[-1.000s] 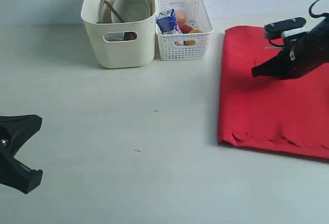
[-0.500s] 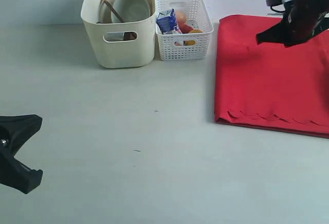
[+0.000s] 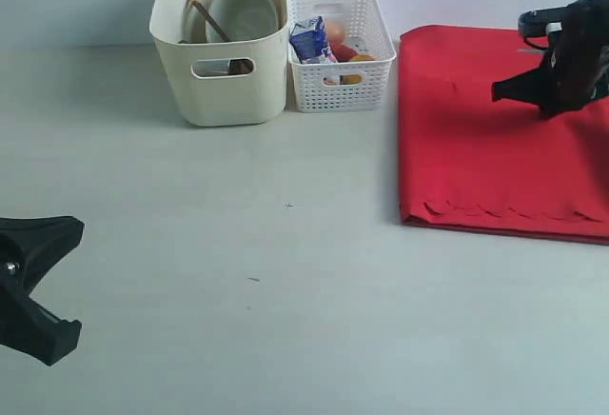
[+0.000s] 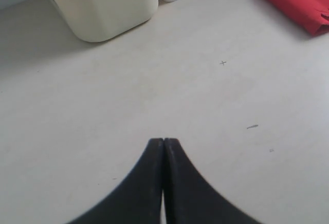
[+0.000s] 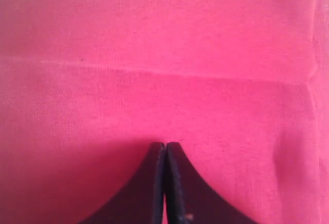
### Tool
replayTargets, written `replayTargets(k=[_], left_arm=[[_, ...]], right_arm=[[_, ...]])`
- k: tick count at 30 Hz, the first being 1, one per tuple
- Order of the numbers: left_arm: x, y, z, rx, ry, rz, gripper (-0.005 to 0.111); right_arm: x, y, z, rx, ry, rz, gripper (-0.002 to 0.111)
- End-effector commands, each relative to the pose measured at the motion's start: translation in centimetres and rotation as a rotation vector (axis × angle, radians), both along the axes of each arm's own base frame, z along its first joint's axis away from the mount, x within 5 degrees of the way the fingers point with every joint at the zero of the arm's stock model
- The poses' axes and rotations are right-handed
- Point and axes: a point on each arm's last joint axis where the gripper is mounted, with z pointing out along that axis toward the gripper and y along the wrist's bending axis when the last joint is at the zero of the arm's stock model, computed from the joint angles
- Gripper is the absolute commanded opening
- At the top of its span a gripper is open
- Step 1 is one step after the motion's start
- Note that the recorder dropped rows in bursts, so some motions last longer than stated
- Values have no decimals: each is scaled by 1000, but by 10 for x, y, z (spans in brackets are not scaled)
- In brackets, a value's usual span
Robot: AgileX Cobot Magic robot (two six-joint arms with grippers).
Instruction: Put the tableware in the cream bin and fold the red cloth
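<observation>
The large bright red fabric cloth (image 3: 476,158), scalloped edge nearest, is lying at the right. The right gripper (image 3: 497,92) is hanging over it, jaws pressed together on nothing. The left gripper (image 4: 163,143), jaws likewise pressed together, is sitting near left. The tall cream plastic bin (image 3: 224,91) is standing far left, holding a pale bowl (image 3: 243,13).

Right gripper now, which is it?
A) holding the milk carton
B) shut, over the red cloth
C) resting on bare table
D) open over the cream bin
B: the right gripper has its jaws pressed together, with the red cloth lying flat beneath it.
</observation>
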Motion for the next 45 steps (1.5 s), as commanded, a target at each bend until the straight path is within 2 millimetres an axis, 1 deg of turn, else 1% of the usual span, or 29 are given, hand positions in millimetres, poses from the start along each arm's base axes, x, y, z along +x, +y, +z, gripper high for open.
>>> replayTargets(k=[1,6,8,10,12,14,18,20,24,25,26,27,28,29,31,33,36,39,45], left_arm=[[-1,1,-1,-1,-2,-1,1],[-1,1,-1,-1,-2,-1,1],[-1,1,-1,-1,-2,-1,1],[-1,1,-1,-1,-2,-1,1],[0,1,0,7,-11,-9,1],[0,1,0,14,-21,-7,1],[2,4,1,18,-31,33,1],[2,7,2,5,-30,68,1],[-2,12,4,-41,-31,77,1],[-5,15,6,-65,-47,71,1],[-8,18,7,-81,-58,69,1],[-12,24,7,-106,-83,66,1],[-15,27,8,-127,-98,65,1],[-20,32,12,-164,-139,52,1],[-27,38,18,-231,-195,23,1],[-35,42,26,-277,-275,-39,1],[-43,46,34,-332,-337,-91,1],[-47,46,35,-360,-345,-128,1],[-47,46,35,-360,-345,-128,1]], right_arm=[[16,7,-6,28,-85,82,0],[35,8,-5,13,-103,79,0],[40,9,1,40,-125,59,0],[42,11,13,75,-149,43,0],[42,13,33,77,-176,71,0],[39,12,57,68,-201,90,0],[29,10,104,58,-244,84,0],[20,10,126,79,-285,77,0],[-1,11,159,147,-374,70,0],[-15,11,172,170,-426,78,0],[-22,10,179,179,-462,86,0],[-37,10,182,198,-497,93,0],[-44,10,183,209,-521,98,0],[-56,10,182,231,-556,106,0],[-69,11,181,305,-620,76,0],[-76,11,169,376,-624,18,0],[-76,10,160,392,-590,-10,0],[-76,11,159,393,-590,-10,0],[-76,11,159,393,-590,-10,0]])
